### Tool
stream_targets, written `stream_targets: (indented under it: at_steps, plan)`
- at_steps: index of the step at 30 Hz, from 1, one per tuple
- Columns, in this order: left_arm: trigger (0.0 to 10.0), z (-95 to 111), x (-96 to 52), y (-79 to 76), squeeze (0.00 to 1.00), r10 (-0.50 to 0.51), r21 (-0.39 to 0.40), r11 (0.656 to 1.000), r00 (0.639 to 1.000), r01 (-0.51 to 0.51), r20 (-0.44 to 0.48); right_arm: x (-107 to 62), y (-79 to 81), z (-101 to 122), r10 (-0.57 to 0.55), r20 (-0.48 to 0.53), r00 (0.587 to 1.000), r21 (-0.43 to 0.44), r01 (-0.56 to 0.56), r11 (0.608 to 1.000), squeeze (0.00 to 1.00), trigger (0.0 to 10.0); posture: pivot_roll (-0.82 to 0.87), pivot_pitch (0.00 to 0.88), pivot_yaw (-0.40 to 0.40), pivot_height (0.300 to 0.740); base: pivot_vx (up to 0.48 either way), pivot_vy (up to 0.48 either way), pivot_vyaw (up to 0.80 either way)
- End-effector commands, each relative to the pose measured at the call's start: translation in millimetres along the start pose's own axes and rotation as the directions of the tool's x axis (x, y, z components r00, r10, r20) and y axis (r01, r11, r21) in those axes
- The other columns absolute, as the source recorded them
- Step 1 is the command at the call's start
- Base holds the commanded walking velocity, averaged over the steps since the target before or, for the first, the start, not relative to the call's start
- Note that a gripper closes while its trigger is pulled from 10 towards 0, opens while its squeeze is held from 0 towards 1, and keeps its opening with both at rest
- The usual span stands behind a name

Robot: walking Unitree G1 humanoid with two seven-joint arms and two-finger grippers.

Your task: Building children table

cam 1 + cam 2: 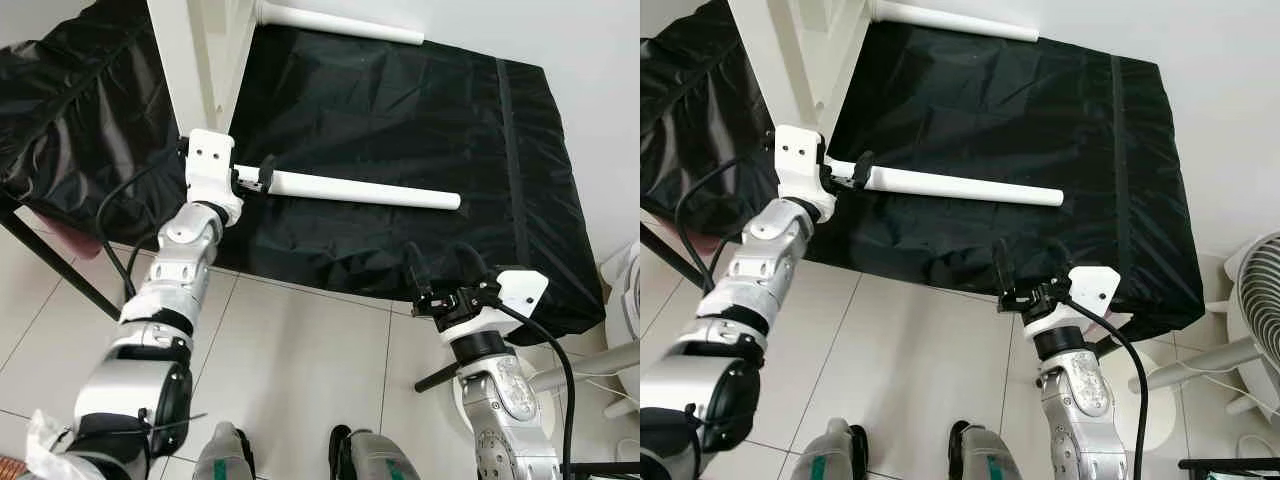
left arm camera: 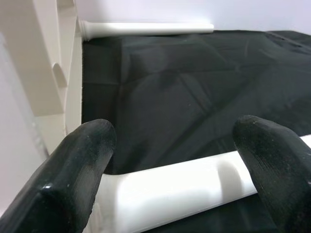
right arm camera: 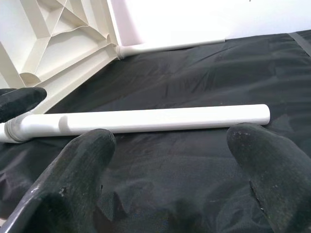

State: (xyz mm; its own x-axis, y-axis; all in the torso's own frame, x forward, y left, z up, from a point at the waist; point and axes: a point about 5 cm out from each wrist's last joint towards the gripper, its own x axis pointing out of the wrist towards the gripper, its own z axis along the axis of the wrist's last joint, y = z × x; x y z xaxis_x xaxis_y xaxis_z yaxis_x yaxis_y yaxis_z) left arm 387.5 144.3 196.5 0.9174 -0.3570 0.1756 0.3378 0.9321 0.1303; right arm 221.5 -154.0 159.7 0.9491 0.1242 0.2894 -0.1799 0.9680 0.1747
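At centre left of the frame, the left gripper (image 1: 262, 180) is spread open at the near end of a white leg (image 1: 350, 189) lying on a black cloth (image 1: 400, 110).
Lower right, the right gripper (image 1: 445, 268) hangs spread and empty at the cloth's front edge; the tabletop (image 1: 200, 60) stands tilted at upper left.

two white table legs (image 1: 345, 189) (image 1: 335, 22) (both attached to the tabletop (image 1: 200, 60)), one tabletop, one black cloth (image 1: 420, 110).
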Motion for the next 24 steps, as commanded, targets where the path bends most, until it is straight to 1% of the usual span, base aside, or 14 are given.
stream_targets:
  at_steps: [1,3,4,8,9,10,11,12,13,14,16,18,21,24]
  plan:
    - [10.0,-4.8,-0.5,1.8,0.00,-0.023,0.035,0.999,0.999,0.024,-0.028,-3.8,0.6,0.3,0.006,-0.006,1.000,0.005,-0.006,1.000,0.00,10.0,0.00,0.150,-0.025,0.740,0.000,0.000,0.00]
    - [10.0,-3.4,-1.0,9.7,0.00,-0.017,0.075,0.997,0.999,0.020,-0.035,-4.7,1.6,-0.1,0.009,-0.009,1.000,0.008,-0.008,1.000,0.00,10.0,0.00,0.151,-0.025,0.740,0.000,0.000,0.00]
    - [10.0,-3.4,-1.0,9.7,0.00,-0.017,0.075,0.997,0.999,0.020,-0.035,-4.7,1.6,-0.1,0.009,-0.009,1.000,0.008,-0.008,1.000,0.00,10.0,0.00,0.151,-0.025,0.740,0.000,0.000,0.00]
    - [10.0,-3.5,-2.0,15.9,0.00,-0.023,0.127,0.992,0.999,0.028,-0.046,-4.3,1.4,-0.4,0.009,-0.011,1.000,0.009,-0.009,1.000,0.00,10.0,0.00,0.154,-0.021,0.740,0.000,0.000,0.00]
    - [10.0,-3.8,-3.4,22.3,0.00,-0.010,0.149,0.989,0.998,0.018,-0.057,-4.3,1.0,-0.2,0.007,-0.010,1.000,0.009,-0.007,1.000,0.00,10.0,0.00,0.155,-0.019,0.740,0.000,0.000,0.00]
    - [10.0,-3.8,-3.4,22.3,0.00,-0.010,0.149,0.989,0.998,0.018,-0.057,-4.3,1.0,-0.2,0.007,-0.010,1.000,0.009,-0.007,1.000,0.00,10.0,0.00,0.155,-0.019,0.740,0.000,0.000,0.00]
    - [10.0,-2.9,-6.5,33.2,0.00,0.009,0.214,0.977,0.997,0.006,-0.070,-4.6,0.7,0.4,0.005,-0.009,1.000,0.008,-0.005,1.000,0.00,10.0,0.00,0.156,-0.017,0.740,0.000,0.000,0.00]
    - [10.0,-2.9,-6.5,33.2,0.00,0.009,0.214,0.977,0.997,0.006,-0.070,-4.6,0.7,0.4,0.005,-0.009,1.000,0.008,-0.005,1.000,0.00,10.0,0.00,0.156,-0.017,0.740,0.000,0.000,0.00]
    - [10.0,-2.8,-8.9,40.1,0.00,0.025,0.246,0.969,0.996,-0.005,-0.080,-5.3,0.8,0.7,0.003,-0.008,1.000,0.010,-0.003,1.000,0.00,10.0,0.00,0.157,-0.015,0.740,0.000,0.000,0.00]
    - [10.0,-2.8,-8.9,40.1,0.00,0.025,0.246,0.969,0.996,-0.005,-0.080,-5.3,0.8,0.7,0.003,-0.008,1.000,0.010,-0.003,1.000,0.00,10.0,0.00,0.157,-0.015,0.740,0.000,0.000,0.00]
    - [10.0,-4.0,-10.8,47.5,0.00,0.072,0.276,0.960,0.992,-0.042,-0.101,-5.5,0.9,0.4,0.000,-0.008,1.000,0.010,0.000,1.000,0.00,10.0,0.01,0.159,-0.013,0.740,0.000,0.000,0.00]
    - [10.0,-4.0,-11.9,50.2,0.00,0.088,0.293,0.955,0.991,-0.054,-0.103,-5.7,1.3,0.0,-0.001,-0.008,1.000,0.011,0.001,1.000,0.00,10.0,0.01,0.160,-0.012,0.740,0.000,0.000,0.00]
    - [10.0,-4.4,-13.1,52.6,0.00,0.099,0.280,0.958,0.990,-0.068,-0.097,-5.8,2.4,-0.5,-0.002,-0.008,1.000,0.016,0.002,1.000,0.00,10.0,0.01,0.162,-0.014,0.740,0.000,0.000,0.00]
    - [10.0,-4.0,-11.9,49.1,0.00,0.085,0.297,0.953,0.993,-0.056,-0.085,-5.0,3.6,-1.3,0.002,-0.009,1.000,0.019,-0.002,1.000,0.00,10.0,0.01,0.161,-0.014,0.740,0.000,0.000,0.00]
